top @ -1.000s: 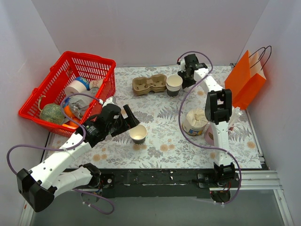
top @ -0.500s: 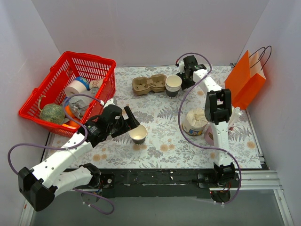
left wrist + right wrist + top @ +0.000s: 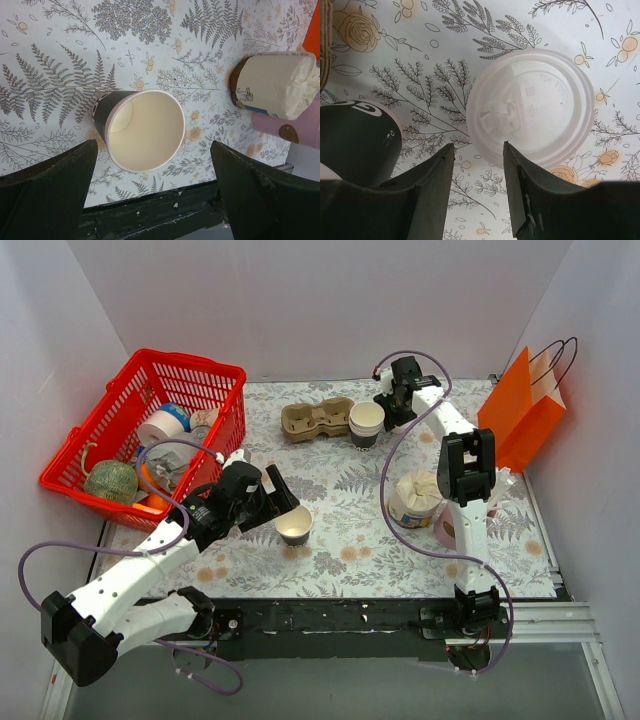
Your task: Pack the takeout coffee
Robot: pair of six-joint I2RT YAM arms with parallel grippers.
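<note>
A lidless cream-and-dark paper cup (image 3: 294,525) stands upright at the front middle of the table. My left gripper (image 3: 272,500) is open just left of it. In the left wrist view the cup (image 3: 145,131) sits beyond and between the wide-spread fingers (image 3: 50,195), untouched. My right gripper (image 3: 398,390) hovers at the far back. In the right wrist view it (image 3: 478,146) is open over the near edge of a loose flat white lid (image 3: 535,107) lying on the table. A second cream-and-dark cup (image 3: 369,423) stands beside it; I cannot tell whether it carries a lid.
A red basket (image 3: 225,375) with several items stands at the back left. A cardboard cup carrier (image 3: 318,418) lies at the back middle. An orange paper bag (image 3: 525,410) stands at the right. A paper-topped tub (image 3: 415,498) and a pink object (image 3: 445,528) sit by the right arm.
My left gripper has crept slightly toward the lidless cup. My right gripper has shifted a little to the left at the back. Nothing was grasped.
</note>
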